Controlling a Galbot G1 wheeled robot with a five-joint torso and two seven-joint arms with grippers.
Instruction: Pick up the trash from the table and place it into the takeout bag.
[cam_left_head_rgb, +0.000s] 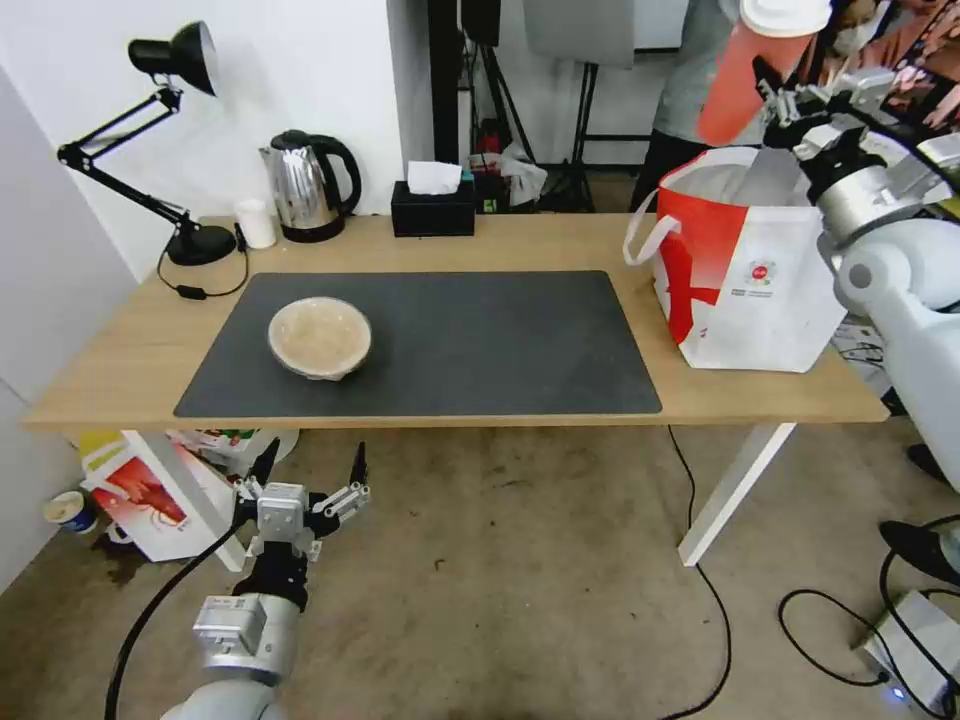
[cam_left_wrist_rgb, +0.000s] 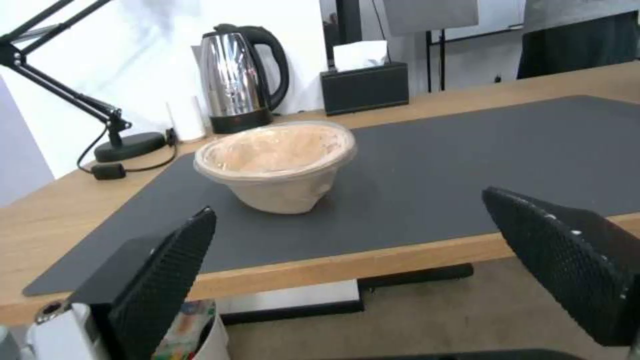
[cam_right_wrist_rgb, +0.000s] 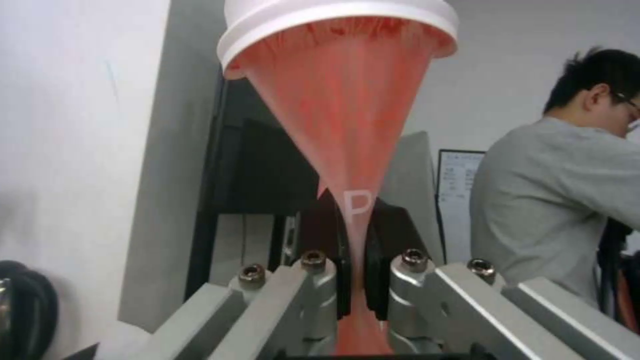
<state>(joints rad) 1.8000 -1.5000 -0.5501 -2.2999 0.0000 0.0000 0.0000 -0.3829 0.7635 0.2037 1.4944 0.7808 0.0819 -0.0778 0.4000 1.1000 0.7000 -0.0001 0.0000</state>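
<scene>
Nearest to us, our left gripper (cam_left_head_rgb: 308, 470) is held in front of the table's front edge, a little higher than the table top, out over the floor, with its two black fingers (cam_left_wrist_rgb: 163, 272) spread wide apart and nothing between them. In the left wrist view they frame the table edge and the bowl beyond.

On the table, the dark grey mat (cam_left_head_rgb: 480, 340) covers most of the middle. The beige bowl (cam_left_head_rgb: 320, 337) sits upright on the mat, toward the end away from the takeout bag, well apart from both of our grippers. In the left wrist view the beige bowl (cam_left_wrist_rgb: 275, 166) looks dented on one side, and a thin clear film appears to line it.

Behind the mat, along the back edge of the table, stand the desk lamp (cam_left_head_rgb: 185, 150), a small white cylinder (cam_left_head_rgb: 256, 222), the steel kettle (cam_left_head_rgb: 311, 185) and the black tissue box (cam_left_head_rgb: 432, 207).

The takeout bag (cam_left_head_rgb: 745, 265) stands open on the table just beside the mat's far end, its red panel facing the mat and its loop handle drooping outward.

Above and behind the bag's mouth, our right gripper (cam_left_head_rgb: 778, 97) is raised high and pinches the red cup (cam_left_head_rgb: 745, 80) around its middle. The right wrist view shows the red cup (cam_right_wrist_rgb: 343, 115) squashed flat between the closed pads (cam_right_wrist_rgb: 341, 260), with the white lid (cam_right_wrist_rgb: 337, 17) still on its wide end and the cup tilted.
</scene>
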